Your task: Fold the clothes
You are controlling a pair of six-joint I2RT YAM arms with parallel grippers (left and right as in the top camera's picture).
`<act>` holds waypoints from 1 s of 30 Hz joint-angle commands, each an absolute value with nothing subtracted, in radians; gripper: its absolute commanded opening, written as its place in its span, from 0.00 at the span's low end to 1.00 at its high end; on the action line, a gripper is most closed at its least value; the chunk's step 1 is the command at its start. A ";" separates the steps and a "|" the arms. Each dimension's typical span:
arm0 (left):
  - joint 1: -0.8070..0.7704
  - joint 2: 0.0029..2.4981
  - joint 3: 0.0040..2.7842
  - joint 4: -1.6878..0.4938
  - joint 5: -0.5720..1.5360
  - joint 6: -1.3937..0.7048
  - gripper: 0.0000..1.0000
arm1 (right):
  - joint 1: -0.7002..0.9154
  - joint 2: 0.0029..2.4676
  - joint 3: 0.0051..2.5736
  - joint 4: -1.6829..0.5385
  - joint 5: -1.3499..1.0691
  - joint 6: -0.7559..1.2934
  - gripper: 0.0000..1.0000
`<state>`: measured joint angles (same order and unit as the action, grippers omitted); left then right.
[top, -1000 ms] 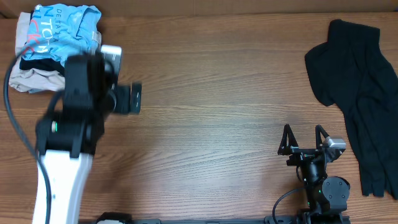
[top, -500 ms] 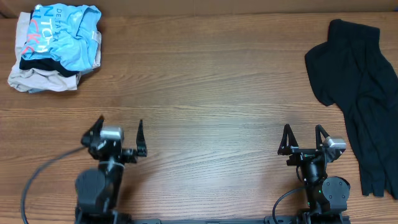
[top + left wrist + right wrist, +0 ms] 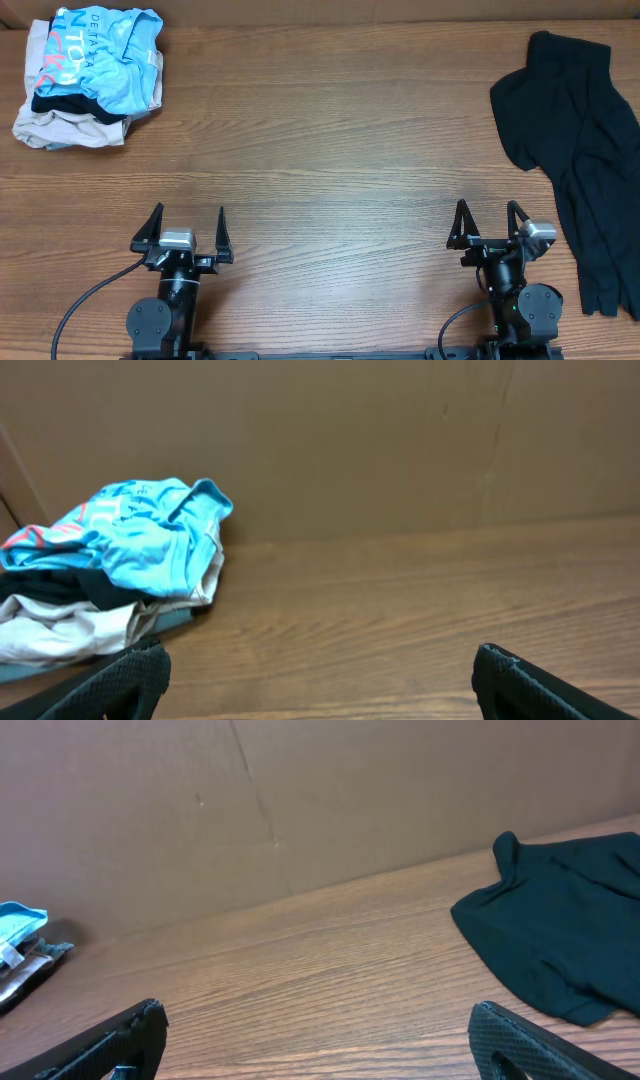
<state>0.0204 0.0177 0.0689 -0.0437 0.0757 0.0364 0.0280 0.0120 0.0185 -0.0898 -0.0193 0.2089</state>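
A light blue T-shirt (image 3: 105, 45) with white and red-pink lettering lies folded on top of a small stack at the table's far left corner. It also shows in the left wrist view (image 3: 140, 540) and at the left edge of the right wrist view (image 3: 18, 925). A large black garment (image 3: 580, 130) lies crumpled at the far right; it also shows in the right wrist view (image 3: 555, 935). My left gripper (image 3: 182, 228) is open and empty near the front edge, left of centre. My right gripper (image 3: 489, 222) is open and empty near the front edge, left of the black garment.
Under the blue T-shirt lie a dark garment (image 3: 60, 103) and a beige one (image 3: 60, 130). A brown cardboard wall (image 3: 400, 440) stands along the table's far edge. The wooden table (image 3: 340, 150) stretches between the stack and the black garment.
My left arm has pulled back from beside the folded stack at the far left to the front edge and now rests there open. The right arm has not moved.
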 commanded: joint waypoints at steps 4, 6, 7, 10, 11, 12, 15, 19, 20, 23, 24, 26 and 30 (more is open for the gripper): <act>0.027 0.003 0.005 -0.073 0.080 0.038 1.00 | 0.033 0.003 0.008 -0.083 -0.017 0.201 1.00; 0.027 0.003 0.005 -0.073 0.080 0.037 1.00 | 0.033 0.003 0.008 -0.083 -0.017 0.201 1.00; 0.027 0.003 0.005 -0.072 0.080 0.037 1.00 | 0.033 0.003 0.008 -0.083 -0.017 0.201 1.00; 0.030 0.004 0.005 -0.071 0.078 0.038 1.00 | 0.033 0.003 0.008 -0.083 -0.017 0.201 1.00; 0.030 0.004 0.005 -0.071 0.078 0.038 1.00 | 0.033 0.003 0.008 -0.083 -0.017 0.201 1.00; 0.030 0.004 0.005 -0.071 0.078 0.038 1.00 | 0.033 0.003 0.008 -0.083 -0.017 0.201 1.00; 0.030 0.004 0.005 -0.071 0.079 0.038 1.00 | 0.033 0.003 0.008 -0.083 -0.017 0.201 1.00; 0.030 0.004 0.005 -0.071 0.078 0.038 1.00 | 0.033 0.003 0.008 -0.083 -0.017 0.201 1.00; 0.030 0.004 0.005 -0.071 0.079 0.038 1.00 | 0.033 0.003 0.008 -0.083 -0.017 0.201 1.00; 0.030 0.004 0.005 -0.071 0.078 0.038 1.00 | 0.033 0.003 0.008 -0.083 -0.017 0.201 1.00; 0.030 0.004 0.005 -0.071 0.078 0.038 1.00 | 0.033 0.003 0.008 -0.083 -0.017 0.201 1.00; 0.030 0.004 0.005 -0.071 0.078 0.038 1.00 | 0.033 0.003 0.008 -0.083 -0.017 0.201 1.00; 0.030 0.004 0.005 -0.071 0.078 0.038 1.00 | 0.033 0.003 0.008 -0.083 -0.017 0.201 1.00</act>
<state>0.0204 0.0158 0.0116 -0.0742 0.0753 0.0360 0.0277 0.0120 0.0185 -0.0898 -0.0189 0.2081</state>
